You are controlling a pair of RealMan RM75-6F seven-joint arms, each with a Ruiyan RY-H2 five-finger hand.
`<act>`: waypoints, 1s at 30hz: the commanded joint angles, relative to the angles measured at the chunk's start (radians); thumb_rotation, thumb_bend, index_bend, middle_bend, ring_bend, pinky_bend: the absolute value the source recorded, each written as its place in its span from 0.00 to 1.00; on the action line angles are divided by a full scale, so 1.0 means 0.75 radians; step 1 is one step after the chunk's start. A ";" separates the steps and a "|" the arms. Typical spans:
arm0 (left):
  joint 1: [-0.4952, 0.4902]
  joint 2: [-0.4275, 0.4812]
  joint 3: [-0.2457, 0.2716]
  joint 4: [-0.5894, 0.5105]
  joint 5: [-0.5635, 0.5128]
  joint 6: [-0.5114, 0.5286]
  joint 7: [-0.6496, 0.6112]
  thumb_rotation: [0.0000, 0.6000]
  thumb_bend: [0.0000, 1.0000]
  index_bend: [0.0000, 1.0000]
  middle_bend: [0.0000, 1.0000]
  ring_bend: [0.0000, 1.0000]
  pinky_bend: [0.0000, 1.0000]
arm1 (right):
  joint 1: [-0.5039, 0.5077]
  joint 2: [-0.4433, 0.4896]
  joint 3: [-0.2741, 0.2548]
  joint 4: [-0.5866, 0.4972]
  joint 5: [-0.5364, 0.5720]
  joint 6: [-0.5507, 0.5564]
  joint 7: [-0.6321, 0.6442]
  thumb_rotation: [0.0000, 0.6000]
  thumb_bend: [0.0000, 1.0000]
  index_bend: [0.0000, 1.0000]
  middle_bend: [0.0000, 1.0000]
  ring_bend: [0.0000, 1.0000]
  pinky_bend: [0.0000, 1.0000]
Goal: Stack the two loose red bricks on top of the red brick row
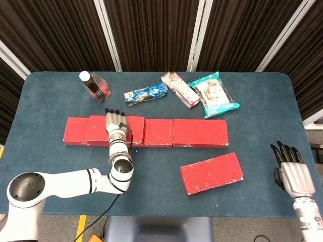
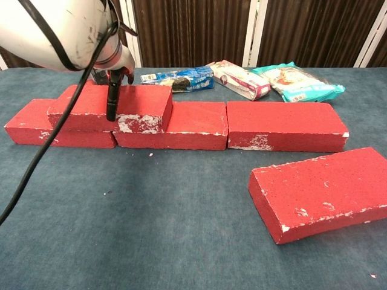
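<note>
From the head view, we see the red brick row (image 1: 146, 132) running left to right across the blue table (image 1: 252, 101), three bricks end to end. The stacked brick (image 1: 96, 129) lies on the row's left part, its long axis along the row. Our left hand (image 1: 115, 123) straddles it from above, fingers extended toward the far edge. The loose brick (image 1: 212, 173) lies flat nearer us, right of centre and apart from the row, its long axis left to right with the right end angled slightly away. Our right hand (image 1: 291, 169) hangs at the lower right, fingers apart, holding nothing. Behind the row lie a bottle (image 1: 95, 86), a blue biscuit pack (image 1: 146, 93), a pink packet (image 1: 179, 89) and a teal snack bag (image 1: 214, 94).

The chest view shows what the head view hides: the stacked brick (image 2: 136, 106) sits raised, straddling the row's (image 2: 284, 125) left two bricks, and a dark fingertip (image 2: 112, 103) presses down its near face. The loose brick (image 2: 320, 193) lies near right. The right hand is missing here.
</note>
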 commanded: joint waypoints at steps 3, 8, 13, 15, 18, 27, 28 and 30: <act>-0.005 0.049 -0.037 -0.118 0.010 0.047 -0.027 1.00 0.00 0.00 0.00 0.00 0.01 | 0.001 0.000 0.000 -0.001 0.000 -0.001 -0.001 1.00 0.71 0.16 0.07 0.00 0.00; 0.069 0.190 -0.109 -0.338 0.025 -0.023 -0.119 1.00 0.00 0.00 0.00 0.00 0.01 | -0.003 0.005 -0.002 0.000 -0.007 0.005 0.013 1.00 0.71 0.16 0.07 0.00 0.00; 0.302 0.458 -0.148 -0.632 0.194 -0.320 -0.335 1.00 0.00 0.00 0.00 0.00 0.01 | -0.011 0.014 -0.008 -0.008 -0.027 0.017 0.034 1.00 0.71 0.16 0.07 0.00 0.00; 0.411 0.571 -0.142 -0.739 0.297 -0.411 -0.435 1.00 0.01 0.00 0.00 0.00 0.01 | -0.013 0.017 -0.010 -0.010 -0.034 0.022 0.043 1.00 0.71 0.16 0.07 0.00 0.00; 0.642 0.749 -0.110 -0.905 0.611 -0.516 -0.625 1.00 0.18 0.00 0.00 0.00 0.01 | -0.017 0.021 -0.013 -0.012 -0.046 0.027 0.051 1.00 0.71 0.16 0.07 0.00 0.00; 1.495 0.970 0.042 -0.938 1.874 -0.389 -1.580 1.00 0.19 0.00 0.00 0.00 0.00 | -0.018 0.021 -0.017 -0.014 -0.054 0.026 0.050 1.00 0.71 0.16 0.07 0.00 0.00; 1.551 0.961 0.084 -0.894 1.986 -0.344 -1.673 1.00 0.19 0.00 0.00 0.00 0.00 | -0.017 0.019 -0.016 -0.014 -0.052 0.025 0.047 1.00 0.71 0.16 0.07 0.00 0.00; 1.664 0.937 0.195 -0.788 2.210 -0.214 -1.829 1.00 0.19 0.00 0.00 0.00 0.00 | -0.017 0.017 -0.016 -0.014 -0.049 0.024 0.043 1.00 0.71 0.16 0.07 0.00 0.00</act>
